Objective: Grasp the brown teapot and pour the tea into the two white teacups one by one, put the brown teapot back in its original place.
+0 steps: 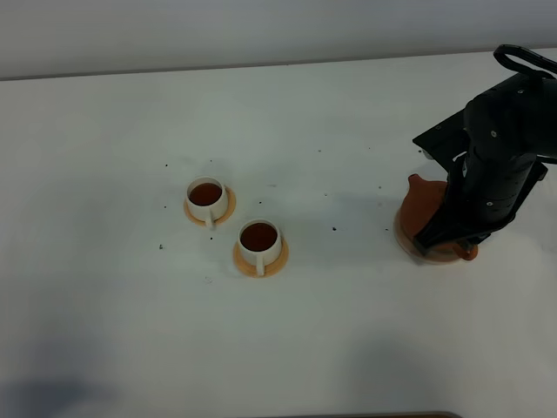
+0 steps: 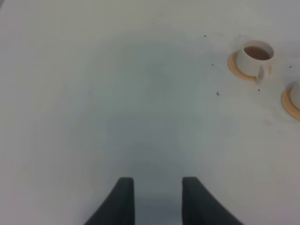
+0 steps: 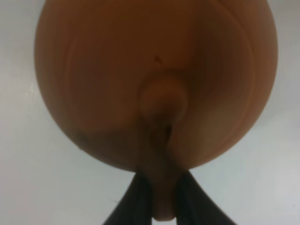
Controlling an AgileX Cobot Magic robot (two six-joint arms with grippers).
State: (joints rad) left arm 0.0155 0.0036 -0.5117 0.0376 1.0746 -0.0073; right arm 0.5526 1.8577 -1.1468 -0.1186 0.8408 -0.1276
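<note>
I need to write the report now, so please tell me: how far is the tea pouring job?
Done: both white teacups hold dark tea on their orange saucers. In hand: the right gripper is shut on the handle of the brown teapot, which sits on its beige plate. Left: letting go and withdrawing. The left gripper hangs open, holding nothing.

On the table point(image 1: 313, 104), two cups point(image 1: 207, 198) point(image 1: 259, 241) sit on saucers left of the middle, the second nearer the front and to the right of the first. Well apart on the right, the teapot point(image 1: 423, 212) rests on a plate point(image 1: 402, 232), spout pointing left
</note>
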